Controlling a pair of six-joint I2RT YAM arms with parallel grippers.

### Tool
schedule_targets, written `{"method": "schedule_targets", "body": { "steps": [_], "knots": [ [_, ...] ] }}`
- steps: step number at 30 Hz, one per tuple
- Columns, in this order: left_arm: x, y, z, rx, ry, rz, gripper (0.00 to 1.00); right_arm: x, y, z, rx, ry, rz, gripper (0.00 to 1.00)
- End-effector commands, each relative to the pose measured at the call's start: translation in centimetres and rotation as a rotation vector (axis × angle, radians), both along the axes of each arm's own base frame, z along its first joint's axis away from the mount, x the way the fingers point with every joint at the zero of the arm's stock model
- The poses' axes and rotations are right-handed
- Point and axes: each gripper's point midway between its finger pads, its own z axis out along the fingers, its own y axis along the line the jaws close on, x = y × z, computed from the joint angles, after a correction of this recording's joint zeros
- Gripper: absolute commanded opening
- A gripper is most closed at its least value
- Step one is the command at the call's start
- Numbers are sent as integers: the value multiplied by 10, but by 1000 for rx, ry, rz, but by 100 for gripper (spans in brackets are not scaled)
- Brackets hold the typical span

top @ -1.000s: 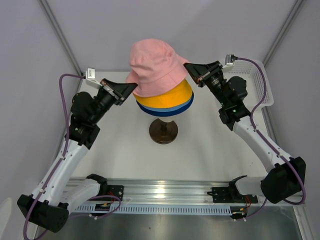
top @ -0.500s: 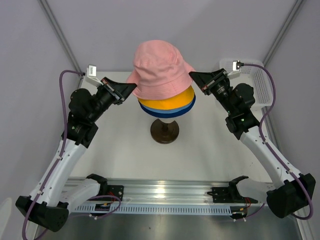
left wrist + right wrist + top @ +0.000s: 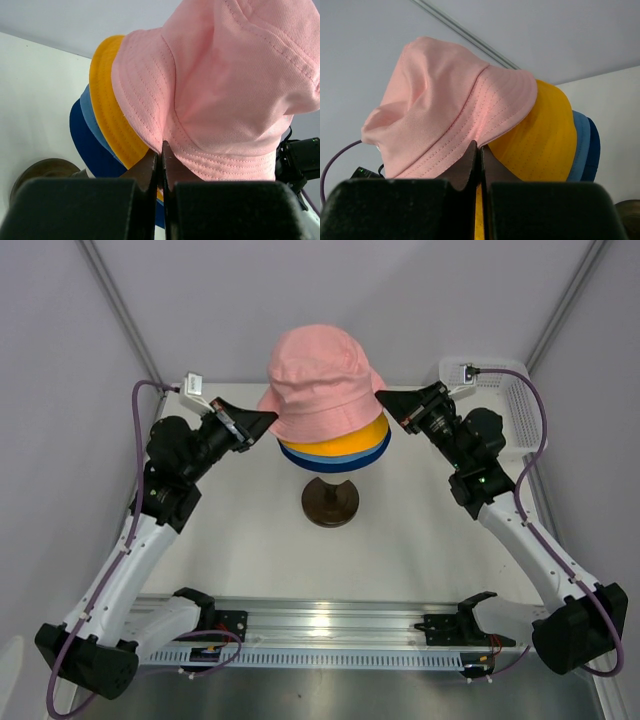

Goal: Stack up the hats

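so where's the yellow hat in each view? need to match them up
Top external: yellow hat sits centre frame, a band under the pink hat, above the blue ones.
Left wrist: yellow hat left of centre, curving down beside the pink brim.
Right wrist: yellow hat right of centre, below the pink brim.
Shared landmark: the pink hat, pinched at its brim by the left end effector and the right end effector.

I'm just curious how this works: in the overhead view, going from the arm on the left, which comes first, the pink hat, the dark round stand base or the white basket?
From the left gripper:
1. Pink hat, its brim pinched at the fingertips, just to the right.
2. Dark round base, lower, at table centre.
3. White basket, far right corner.
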Motion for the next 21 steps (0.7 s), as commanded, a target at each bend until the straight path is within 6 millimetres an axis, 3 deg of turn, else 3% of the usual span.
{"method": "schedule_targets", "body": {
  "steps": [1, 6, 9, 15, 19, 21],
  "knots": [
    [-8, 3, -27, 83, 38, -14, 2, 5, -4, -66, -160, 130, -16, 0],
    [-21, 4, -11, 85, -1, -38, 4, 4, -8, -76, -188, 130, -38, 0],
    [-31, -3, 9, 75, -55, -112, 6, 7, -8, -84, -187, 123, -35, 0],
    [-52, -20, 42, 100, -186, -329, 6, 7, 2, -59, -156, -36, 41, 0],
    [-60, -26, 46, 131, -224, -420, 5, -2, 2, -42, -158, -170, 69, 0],
    [-60, -25, 52, 137, -237, -415, 5, -3, 1, -43, -184, -192, 65, 0]
  ]
}}
